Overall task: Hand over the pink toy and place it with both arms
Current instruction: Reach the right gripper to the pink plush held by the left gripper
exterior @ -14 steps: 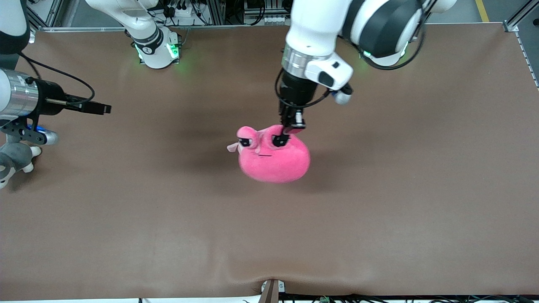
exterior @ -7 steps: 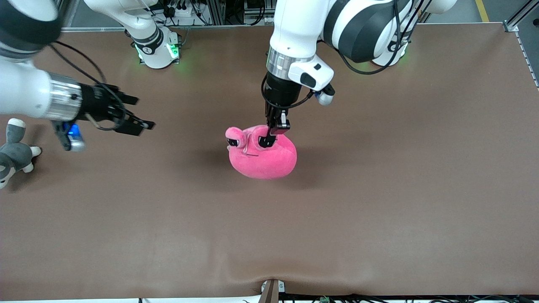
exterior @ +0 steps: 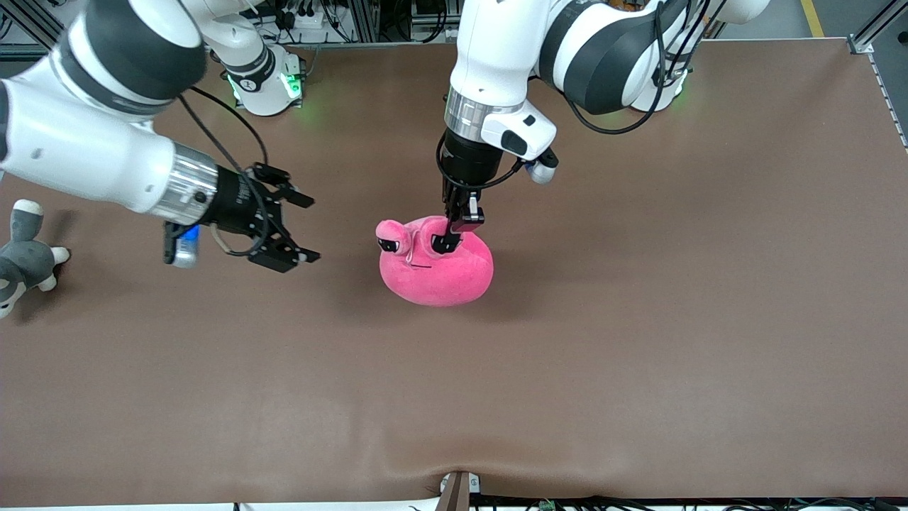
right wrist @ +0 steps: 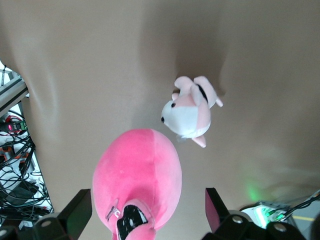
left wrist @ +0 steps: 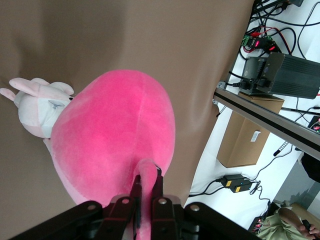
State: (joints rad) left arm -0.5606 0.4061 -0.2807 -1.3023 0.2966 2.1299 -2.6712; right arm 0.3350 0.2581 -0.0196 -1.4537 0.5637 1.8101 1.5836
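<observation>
The pink toy (exterior: 436,273) hangs over the middle of the table. My left gripper (exterior: 454,231) is shut on one of its eye stalks from above. In the left wrist view the toy's round body (left wrist: 115,130) hangs below the left gripper (left wrist: 147,185), whose fingers pinch a pink stalk. My right gripper (exterior: 311,228) is open and empty, level with the toy and a short way from it toward the right arm's end. In the right wrist view the toy (right wrist: 137,175) sits between the open fingers (right wrist: 80,207) of the right gripper (right wrist: 147,200), without touching them.
A grey-and-white plush animal (exterior: 21,255) lies at the right arm's end of the table. A small pale pink-and-white plush dog (right wrist: 187,112) lies on the table under the pink toy; it also shows in the left wrist view (left wrist: 37,102). The brown table (exterior: 638,319) stretches wide around.
My right arm has swung in from the table's end toward the pink toy, gripper open. My left gripper has carried the toy a little toward the right arm and slightly lower.
</observation>
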